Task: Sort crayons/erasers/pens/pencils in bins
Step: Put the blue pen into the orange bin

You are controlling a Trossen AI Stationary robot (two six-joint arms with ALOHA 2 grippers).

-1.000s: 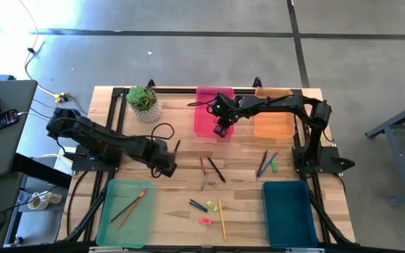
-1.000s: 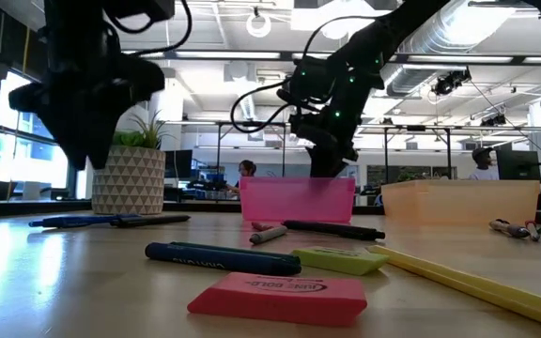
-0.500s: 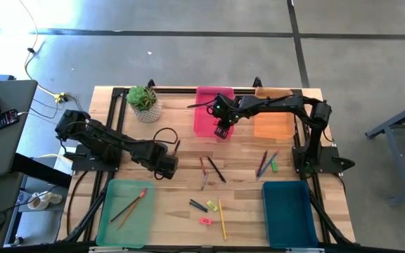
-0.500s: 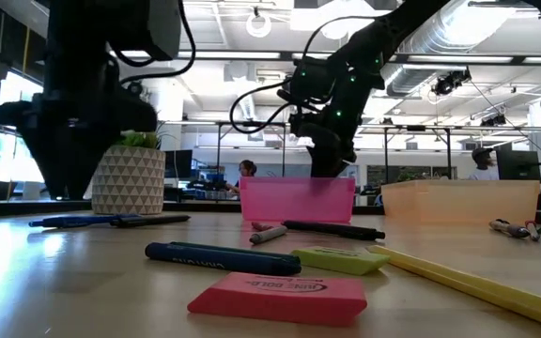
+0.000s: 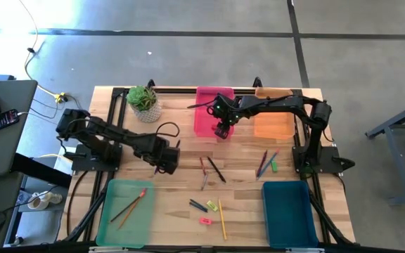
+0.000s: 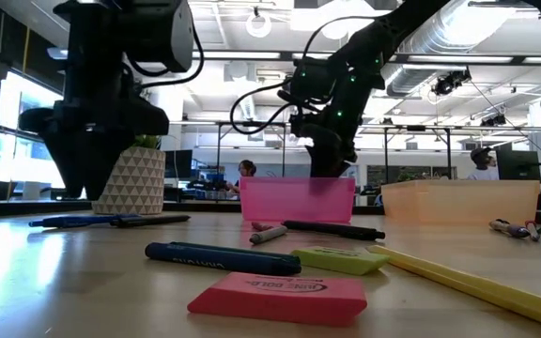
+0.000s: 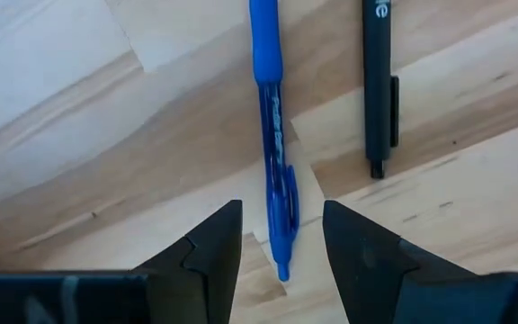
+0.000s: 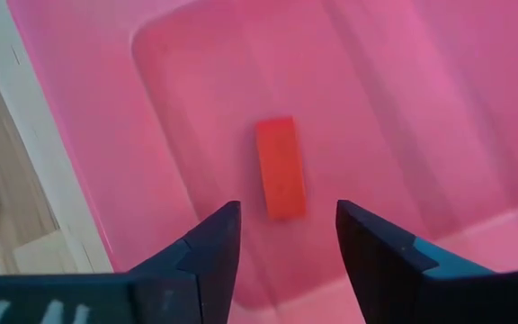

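There are four bins: one pink bin (image 5: 206, 116), one orange bin (image 5: 273, 125), one green bin (image 5: 114, 221) and one teal bin (image 5: 285, 211). Two pencils (image 5: 129, 207) lie in the green bin, one yellow pencil (image 5: 222, 219) lies on the tabletop (image 5: 181, 186), and one red eraser (image 8: 281, 180) lies in the pink bin. There is one plant (image 5: 144, 102).

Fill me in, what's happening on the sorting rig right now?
The right tool hangs open over the pink bin, with a red eraser lying on the bin floor below it. The left tool is open over a blue pen on the table, straddling its tip, not yet gripping. A black pen lies alongside.
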